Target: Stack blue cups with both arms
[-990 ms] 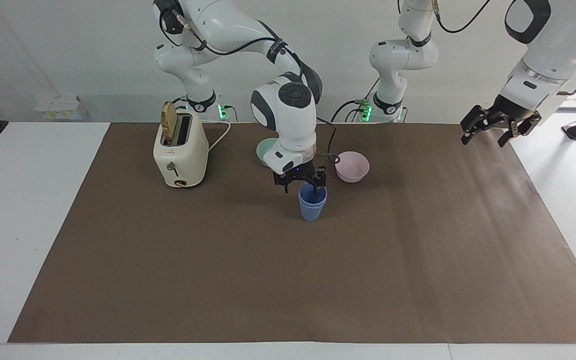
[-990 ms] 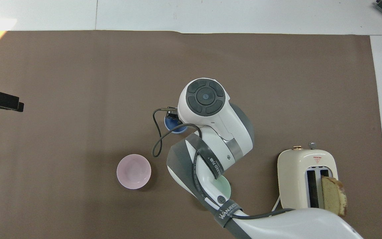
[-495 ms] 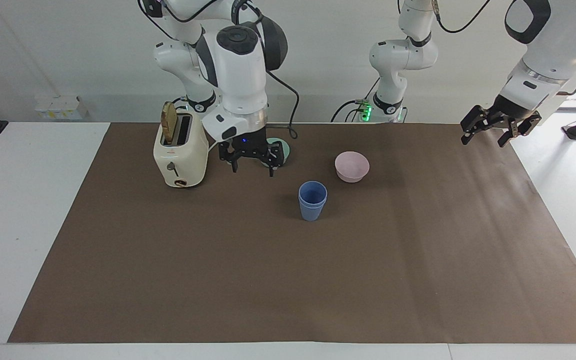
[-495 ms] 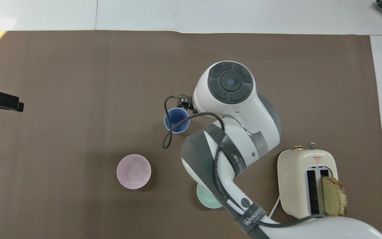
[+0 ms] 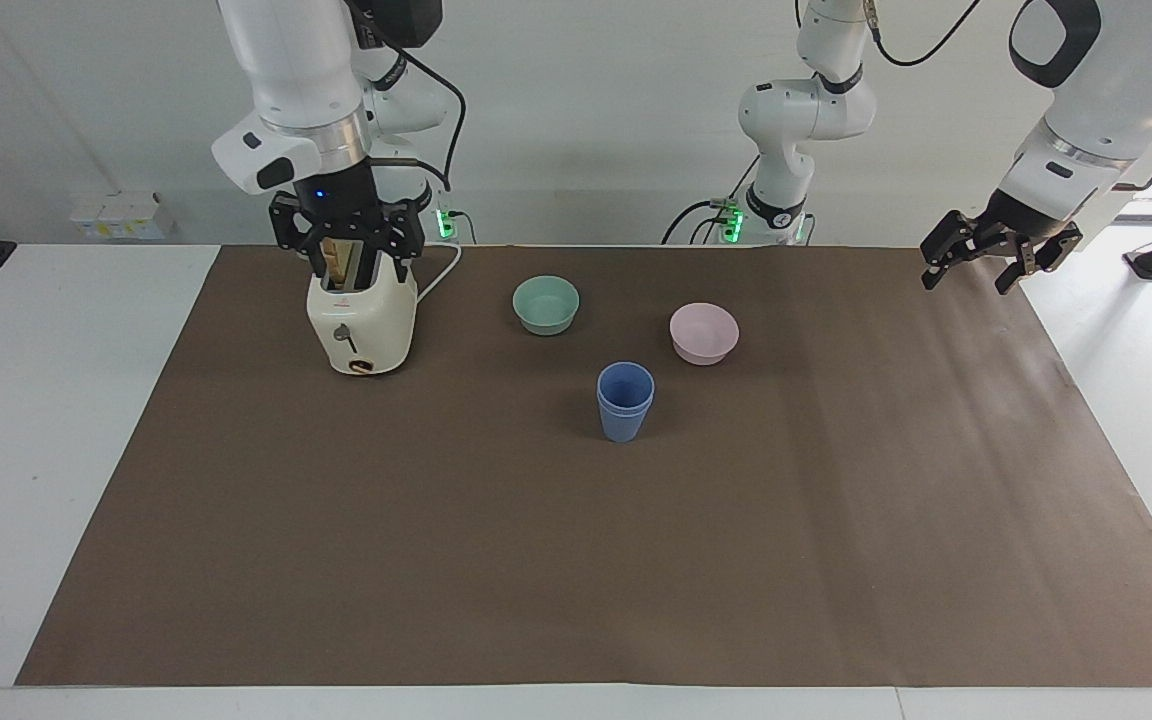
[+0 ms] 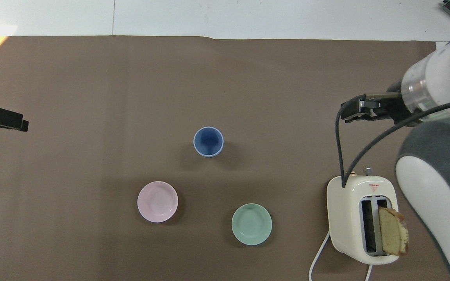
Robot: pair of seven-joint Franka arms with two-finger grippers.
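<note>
The two blue cups stand nested one inside the other, upright on the brown mat, farther from the robots than the two bowls; they also show in the overhead view. My right gripper is open and empty, raised over the mat beyond the toaster, well apart from the cups; in the overhead view it shows over the mat beside the toaster. My left gripper is open and empty, waiting in the air over the mat's edge at the left arm's end.
A cream toaster with a bread slice in one slot stands at the right arm's end. A teal-green bowl and a pale pink bowl sit between the cups and the robots.
My right gripper has let go of the upper cup, risen and swung away from the stack to over the mat beyond the toaster. The nested cups stay put. The left arm has not moved.
</note>
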